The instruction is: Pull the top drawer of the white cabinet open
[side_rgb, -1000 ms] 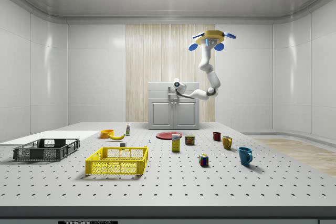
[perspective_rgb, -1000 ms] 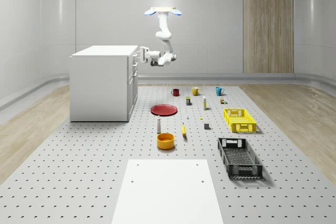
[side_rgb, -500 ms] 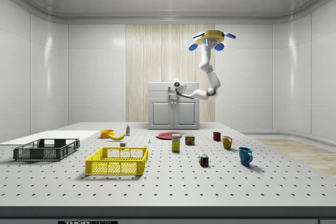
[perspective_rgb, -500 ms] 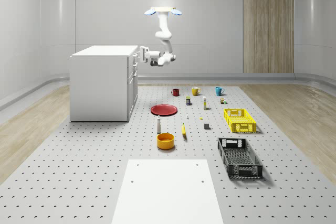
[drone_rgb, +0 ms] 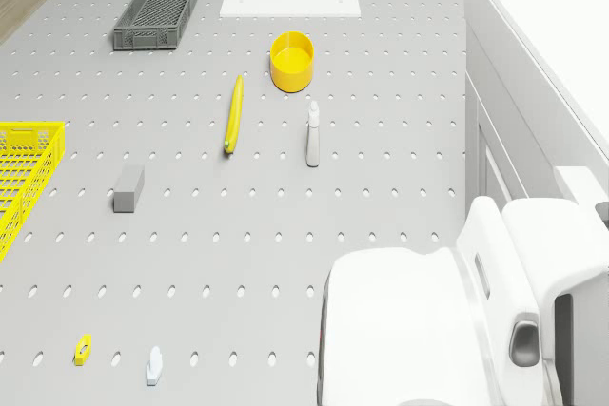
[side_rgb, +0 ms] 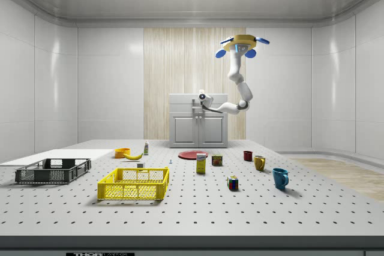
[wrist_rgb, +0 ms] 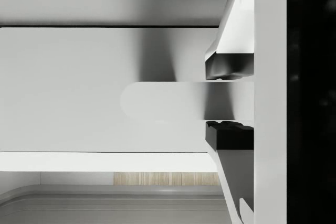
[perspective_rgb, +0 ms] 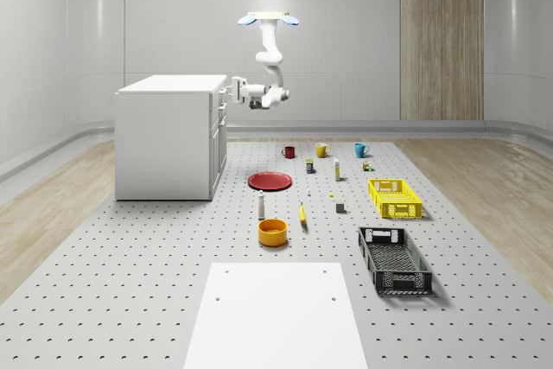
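Black pads (wrist_rgb: 229,65) pinch the drawer handle (wrist_rgb: 163,100) in the wrist view; the drone (perspective_rgb: 269,18) hovers beside the white cabinet (perspective_rgb: 164,136).

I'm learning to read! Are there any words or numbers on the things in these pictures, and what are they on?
Only one word can be read.
The yellow box, the can and the white bottle on the table have printed labels, all too small to read.
At the side view's bottom edge there is a strip of print, partly cut off but readable as "THORLABS".
The white cabinet is plain.
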Motion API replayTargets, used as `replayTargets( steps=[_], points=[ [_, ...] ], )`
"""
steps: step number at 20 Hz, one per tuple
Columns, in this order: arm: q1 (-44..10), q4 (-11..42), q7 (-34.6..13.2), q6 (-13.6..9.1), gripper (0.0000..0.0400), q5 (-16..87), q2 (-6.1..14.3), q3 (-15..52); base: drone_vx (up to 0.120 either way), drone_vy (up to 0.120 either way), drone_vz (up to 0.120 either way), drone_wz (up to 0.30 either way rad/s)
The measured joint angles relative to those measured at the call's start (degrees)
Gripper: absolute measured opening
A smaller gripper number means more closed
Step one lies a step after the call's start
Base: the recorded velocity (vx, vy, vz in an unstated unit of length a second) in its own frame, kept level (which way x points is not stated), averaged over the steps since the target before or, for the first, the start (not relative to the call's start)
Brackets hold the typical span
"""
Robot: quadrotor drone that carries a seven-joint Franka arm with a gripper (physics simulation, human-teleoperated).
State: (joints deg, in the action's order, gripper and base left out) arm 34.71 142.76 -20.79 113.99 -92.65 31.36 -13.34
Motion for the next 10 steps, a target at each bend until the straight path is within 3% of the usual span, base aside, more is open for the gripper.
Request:
replayTargets(
  steps=[4,5,8,10],
  points=[
    [-1.5,0.7,-0.3,-1.5,0.0108,1.0,0.7,-0.4,0.000,0.000,0.000,0.000],
    [-1.8,0.8,-0.3,-1.8,0.0123,1.2,0.9,-0.5,0.000,0.000,0.000,0.000],
    [-2.5,1.0,-0.4,-2.4,0.0219,1.4,1.0,-0.5,0.000,0.000,0.000,0.000],
    [-2.7,0.9,-0.3,-2.4,0.0253,1.1,0.8,-0.1,0.000,0.000,0.000,0.000]
  ],
)
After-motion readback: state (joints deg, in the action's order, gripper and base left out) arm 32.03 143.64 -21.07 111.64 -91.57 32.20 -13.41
